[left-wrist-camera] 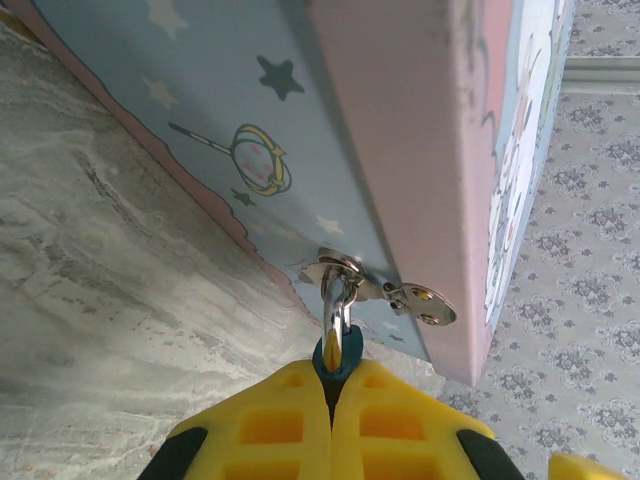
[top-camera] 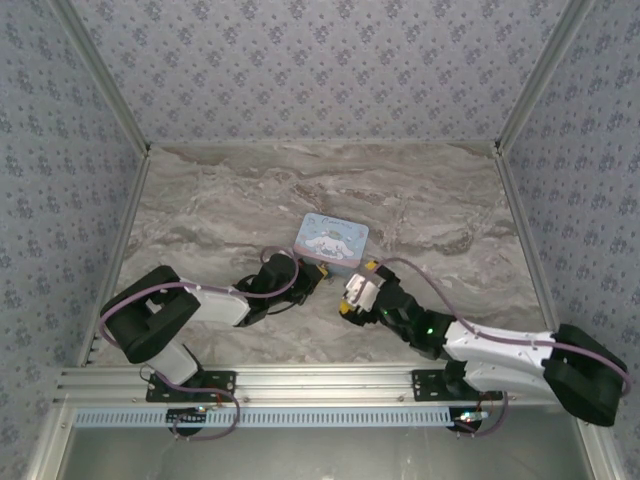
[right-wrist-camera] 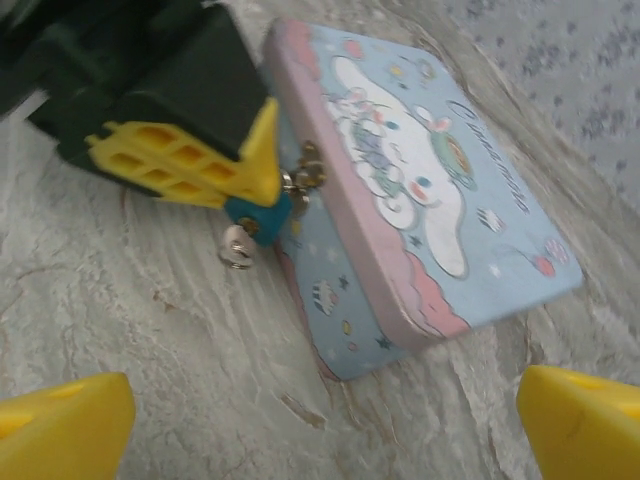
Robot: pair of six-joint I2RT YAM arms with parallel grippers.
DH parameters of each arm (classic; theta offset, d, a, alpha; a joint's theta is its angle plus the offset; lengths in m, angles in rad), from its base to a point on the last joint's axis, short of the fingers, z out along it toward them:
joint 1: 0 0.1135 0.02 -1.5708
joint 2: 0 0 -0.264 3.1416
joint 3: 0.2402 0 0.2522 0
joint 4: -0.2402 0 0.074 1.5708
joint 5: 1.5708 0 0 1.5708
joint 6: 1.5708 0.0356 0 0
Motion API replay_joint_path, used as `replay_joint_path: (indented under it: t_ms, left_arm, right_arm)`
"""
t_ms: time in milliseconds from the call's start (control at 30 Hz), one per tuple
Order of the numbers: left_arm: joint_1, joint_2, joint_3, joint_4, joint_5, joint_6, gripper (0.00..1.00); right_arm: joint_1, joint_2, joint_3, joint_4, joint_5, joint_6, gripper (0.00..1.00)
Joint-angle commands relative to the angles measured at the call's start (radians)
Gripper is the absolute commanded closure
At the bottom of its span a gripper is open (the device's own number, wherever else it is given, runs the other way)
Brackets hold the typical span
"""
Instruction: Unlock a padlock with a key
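padlock on tin, tin on table

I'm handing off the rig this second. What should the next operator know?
The left gripper is shut on the padlock, beside the tin.
The right gripper is open, holding nothing, facing the tin.
The padlock's shackle runs through the tin's clasp.
A small ring hangs under the padlock; too blurred to call it the key.
Done: padlock steadied. Left: turn the key, free the shackle.
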Motion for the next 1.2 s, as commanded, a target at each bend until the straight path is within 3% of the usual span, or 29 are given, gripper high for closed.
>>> replay_joint_path:
  t_ms: [0,200,500,1167]
  left_arm:
    - [0.007,-0.034,0.038,0.017,0.003,-0.013,0.98]
    - [0.008,-0.027,0.04,0.033,0.01,-0.018,0.99]
    - [0.008,-0.022,0.043,0.041,0.018,-0.025,0.99]
    - [0.008,-0.008,0.038,0.075,0.027,-0.039,1.0]
  right_arm:
    - [0.04,0.07,0.043,0.113,0.101,-0.221,0.03]
    - [0.051,0.147,0.078,0.136,0.113,-0.274,0.21]
    - [0.084,0.31,0.08,0.31,0.163,-0.291,0.45]
    - [0.055,0.487,0.102,0.475,0.1,-0.266,0.69]
